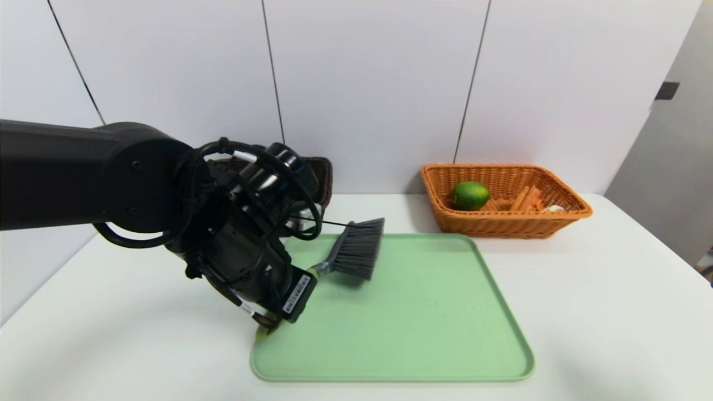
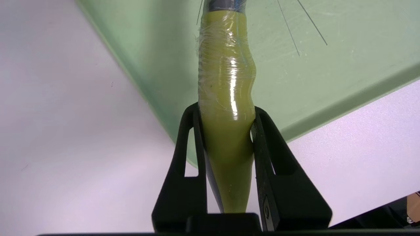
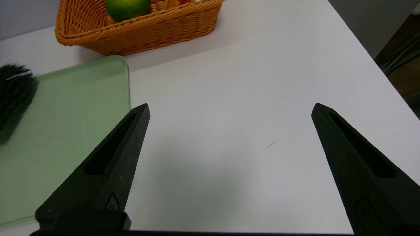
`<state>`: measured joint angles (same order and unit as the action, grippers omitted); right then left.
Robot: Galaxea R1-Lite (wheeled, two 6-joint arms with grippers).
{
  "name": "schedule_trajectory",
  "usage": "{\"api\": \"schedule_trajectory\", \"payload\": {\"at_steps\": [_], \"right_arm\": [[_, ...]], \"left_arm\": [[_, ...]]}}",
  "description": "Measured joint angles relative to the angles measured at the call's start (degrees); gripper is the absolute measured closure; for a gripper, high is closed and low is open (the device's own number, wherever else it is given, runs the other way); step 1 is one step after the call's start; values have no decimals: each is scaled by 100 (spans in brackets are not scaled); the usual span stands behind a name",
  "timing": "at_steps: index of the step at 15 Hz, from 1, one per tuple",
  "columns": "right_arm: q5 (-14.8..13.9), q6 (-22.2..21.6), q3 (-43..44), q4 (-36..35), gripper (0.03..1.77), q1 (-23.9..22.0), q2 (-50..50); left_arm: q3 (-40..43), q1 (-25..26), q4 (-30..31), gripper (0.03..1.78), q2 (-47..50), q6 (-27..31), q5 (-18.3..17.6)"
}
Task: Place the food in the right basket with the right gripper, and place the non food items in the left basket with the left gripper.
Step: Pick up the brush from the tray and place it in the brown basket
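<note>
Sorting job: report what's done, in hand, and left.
Done: a lime and other food lie in the orange basket. In hand: the left gripper clamps the brush by its handle above the green tray. Left: dropping it into the dark basket. Right gripper idles open.

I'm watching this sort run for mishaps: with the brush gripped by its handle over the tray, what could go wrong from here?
1. The left hand pinches the brush on its glossy, film-wrapped handle near the tail end; the bristle head hangs far out, so it may swivel or slip.
2. The dark left basket sits mostly hidden behind the arm in the head view, so the long brush could catch its rim.
3. The bristles could drag on the green tray if the lift is low.
</note>
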<state>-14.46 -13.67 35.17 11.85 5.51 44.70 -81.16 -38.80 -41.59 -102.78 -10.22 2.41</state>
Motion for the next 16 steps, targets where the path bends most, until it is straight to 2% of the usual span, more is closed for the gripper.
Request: {"api": "schedule_trajectory", "payload": {"at_steps": [5,7,11,14,16], "right_arm": [[-23,-6,-34,9,10,0,0],[-34,-6,-113,-11,10,0,0],[-32,-26,-268,-33,10,0,-2],[-34,-24,-336,-50,10,0,-5],[-34,-24,-350,-50,10,0,-2]], "left_arm": [[-116,2,-101,139,483,16,-22],[-201,-33,-138,139,717,18,-189],[-764,-44,-455,139,1124,-12,-268],[-1057,177,-794,139,1412,29,-262],[-1103,551,-1000,139,1576,433,-263]]}}
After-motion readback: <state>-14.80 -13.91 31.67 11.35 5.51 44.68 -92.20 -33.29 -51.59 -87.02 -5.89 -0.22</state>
